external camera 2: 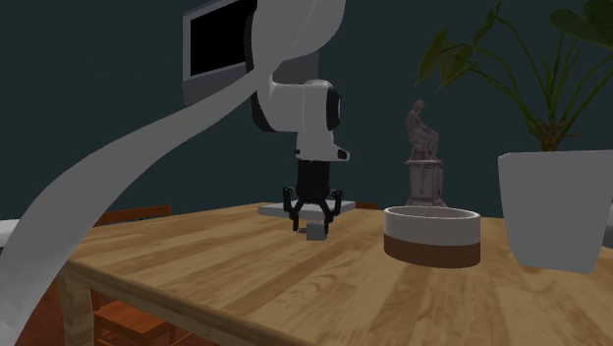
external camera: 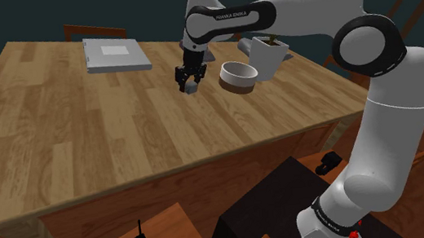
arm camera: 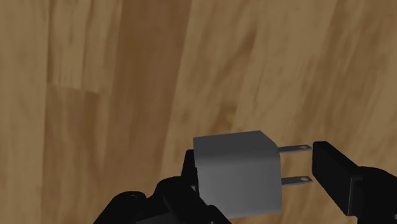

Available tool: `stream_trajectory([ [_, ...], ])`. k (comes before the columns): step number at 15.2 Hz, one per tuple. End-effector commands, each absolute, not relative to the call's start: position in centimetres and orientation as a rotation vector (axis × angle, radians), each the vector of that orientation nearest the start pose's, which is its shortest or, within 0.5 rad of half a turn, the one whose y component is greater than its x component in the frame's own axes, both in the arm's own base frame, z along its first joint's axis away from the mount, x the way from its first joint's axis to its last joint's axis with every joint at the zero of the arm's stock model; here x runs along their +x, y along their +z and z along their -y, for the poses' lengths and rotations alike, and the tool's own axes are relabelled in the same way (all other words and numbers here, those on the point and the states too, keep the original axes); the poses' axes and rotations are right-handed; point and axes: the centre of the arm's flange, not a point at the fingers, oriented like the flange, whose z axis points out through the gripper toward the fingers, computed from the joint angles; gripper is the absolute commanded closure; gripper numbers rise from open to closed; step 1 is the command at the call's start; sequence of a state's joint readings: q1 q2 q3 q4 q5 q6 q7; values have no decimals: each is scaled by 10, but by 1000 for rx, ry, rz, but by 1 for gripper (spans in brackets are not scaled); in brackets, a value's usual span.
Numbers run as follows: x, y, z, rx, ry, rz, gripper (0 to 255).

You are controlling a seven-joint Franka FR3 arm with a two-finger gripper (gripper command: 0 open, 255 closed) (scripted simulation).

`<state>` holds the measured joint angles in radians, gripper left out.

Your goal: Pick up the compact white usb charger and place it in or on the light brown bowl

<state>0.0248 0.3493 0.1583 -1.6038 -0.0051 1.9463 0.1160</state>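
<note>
The gripper [arm camera: 257,167] pinches the small grey USB charger [arm camera: 236,173], one finger on its body and the other at its prong tips, low over the wooden table [external camera: 56,132]. The bowl [external camera: 238,75], white over brown, sits nearby and apart from it.

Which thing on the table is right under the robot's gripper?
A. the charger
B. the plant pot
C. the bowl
A: the charger, with its two prongs showing, sits right at the gripper, while the bowl and the plant pot stand off to one side.
</note>
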Motion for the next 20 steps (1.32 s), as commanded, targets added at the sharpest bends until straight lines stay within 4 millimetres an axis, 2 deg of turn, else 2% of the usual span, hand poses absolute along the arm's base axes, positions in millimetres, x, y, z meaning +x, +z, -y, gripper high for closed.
stream_trajectory([
  [1, 650, 429, -109, -3091, 18, 93, 255],
  [9, 650, 429, -109, -3091, 18, 93, 255],
  [20, 650, 487, -109, -3091, 18, 93, 255],
])
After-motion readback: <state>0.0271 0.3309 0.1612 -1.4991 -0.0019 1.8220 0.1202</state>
